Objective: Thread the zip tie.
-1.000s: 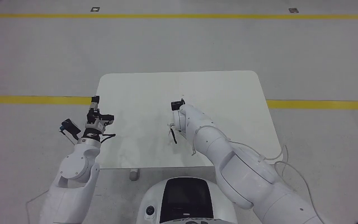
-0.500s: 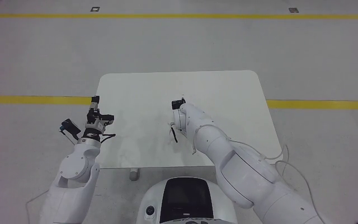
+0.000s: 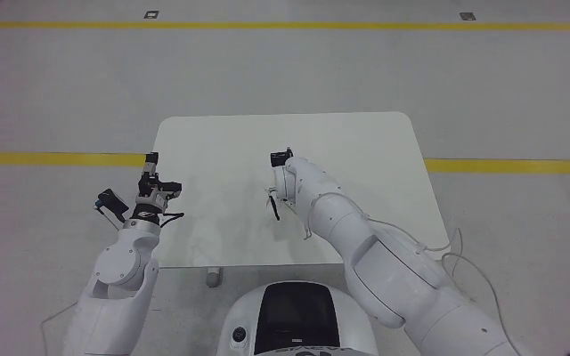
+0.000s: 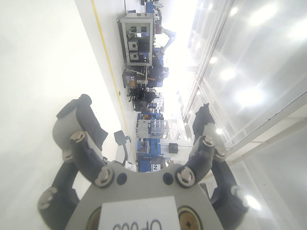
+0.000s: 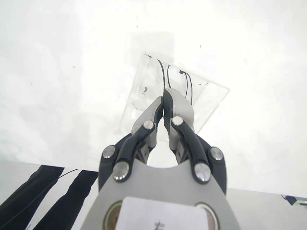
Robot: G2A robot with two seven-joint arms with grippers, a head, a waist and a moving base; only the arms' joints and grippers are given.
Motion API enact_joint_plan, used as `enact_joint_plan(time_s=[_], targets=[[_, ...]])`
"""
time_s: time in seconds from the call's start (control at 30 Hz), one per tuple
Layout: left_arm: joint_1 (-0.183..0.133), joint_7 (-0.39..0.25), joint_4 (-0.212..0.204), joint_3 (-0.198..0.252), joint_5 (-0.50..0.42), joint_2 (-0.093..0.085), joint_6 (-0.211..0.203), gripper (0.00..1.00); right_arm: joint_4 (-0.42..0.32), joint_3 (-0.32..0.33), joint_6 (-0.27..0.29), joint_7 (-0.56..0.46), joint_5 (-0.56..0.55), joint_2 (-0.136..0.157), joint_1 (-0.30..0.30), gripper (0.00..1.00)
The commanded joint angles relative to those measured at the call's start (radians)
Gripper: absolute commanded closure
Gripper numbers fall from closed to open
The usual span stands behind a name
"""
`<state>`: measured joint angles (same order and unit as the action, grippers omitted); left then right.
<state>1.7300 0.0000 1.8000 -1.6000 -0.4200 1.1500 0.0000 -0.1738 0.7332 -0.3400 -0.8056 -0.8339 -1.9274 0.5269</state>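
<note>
Right fingers (image 5: pixel 176 104) pinch a black zip tie (image 5: pixel 162 72). A clear tray (image 5: pixel 213 96) lies just beyond them. Left fingers (image 4: pixel 84 120) spread wide.

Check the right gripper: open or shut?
Shut. The right gripper is closed tip to tip over the clear tray, where a black zip tie ends; whether it is pinched, cannot tell.

White tabletop (image 3: pixel 374 133) with rounded corners, on a grey floor (image 3: pixel 285 71). There are two yellow floor lines: the far line (image 3: pixel 285 25) is well past the tabletop, the near line (image 3: pixel 71 158) shows on both sides of it. One small square marker (image 3: pixel 151 14) and a second marker (image 3: pixel 467 16) lie beyond the far line. A clear tray (image 5: pixel 208 104) sits flat on the tabletop. Left wrist view background: equipment cabinet (image 4: pixel 136 41), racks with blue bins (image 4: pixel 148 130), ceiling lights (image 4: pixel 227 72). Two dark strips (image 5: pixel 36 192) lie past the tabletop edge, can't tell what.
</note>
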Motion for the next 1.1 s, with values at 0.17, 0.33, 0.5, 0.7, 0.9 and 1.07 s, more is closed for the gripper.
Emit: enact_joint_plan(time_s=[0.17, 0.33, 0.5, 0.7, 0.9, 1.07], targets=[[0.0, 0.0, 0.0, 0.0, 0.0, 0.0, 0.0, 0.0, -0.006, 0.014, 0.0, 0.001, 0.003, 0.008, -0.01, 1.0], [0.0, 0.0, 0.0, 0.0, 0.0, 0.0, 0.0, 0.0, -0.024, 0.027, 0.0, 0.006, 0.01, 0.017, -0.006, 1.0], [0.0, 0.0, 0.0, 0.0, 0.0, 0.0, 0.0, 0.0, -0.051, 0.043, 0.005, 0.007, 0.023, 0.028, -0.003, 1.0], [0.0, 0.0, 0.0, 0.0, 0.0, 0.0, 0.0, 0.0, -0.097, 0.059, 0.024, -0.011, 0.024, 0.049, 0.004, 1.0], [0.0, 0.0, 0.0, 0.0, 0.0, 0.0, 0.0, 0.0, -0.152, 0.07, 0.043, -0.053, 0.007, 0.073, 0.023, 1.0], [0.0, 0.0, 0.0, 0.0, 0.0, 0.0, 0.0, 0.0, -0.165, 0.071, 0.042, -0.055, 0.003, 0.077, 0.029, 1.0]])
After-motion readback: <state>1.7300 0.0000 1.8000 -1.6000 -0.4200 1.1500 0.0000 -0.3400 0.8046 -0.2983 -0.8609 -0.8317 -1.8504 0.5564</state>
